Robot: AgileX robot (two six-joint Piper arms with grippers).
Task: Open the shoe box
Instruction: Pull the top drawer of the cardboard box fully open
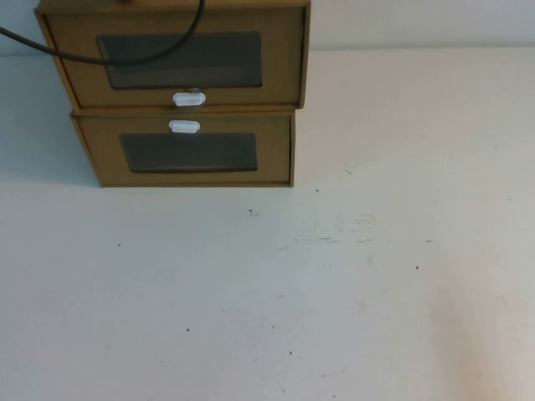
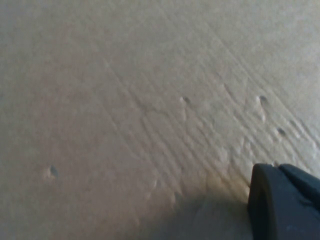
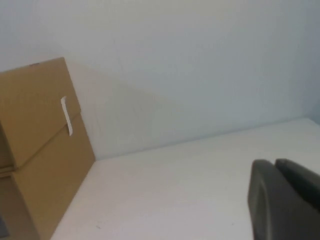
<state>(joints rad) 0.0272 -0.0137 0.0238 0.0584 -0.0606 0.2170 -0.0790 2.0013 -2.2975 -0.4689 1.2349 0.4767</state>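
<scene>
An off-white bench (image 1: 393, 317) fills nearly the whole high view, its matte surface worn, peppered with small dark specks and marked by faint grey scuffs just right of its middle. A plain pale wall (image 3: 200, 60) rises straight from the bench's far edge. The light is soft and even, turning dimmer and bluish over the bench's far left part.
</scene>
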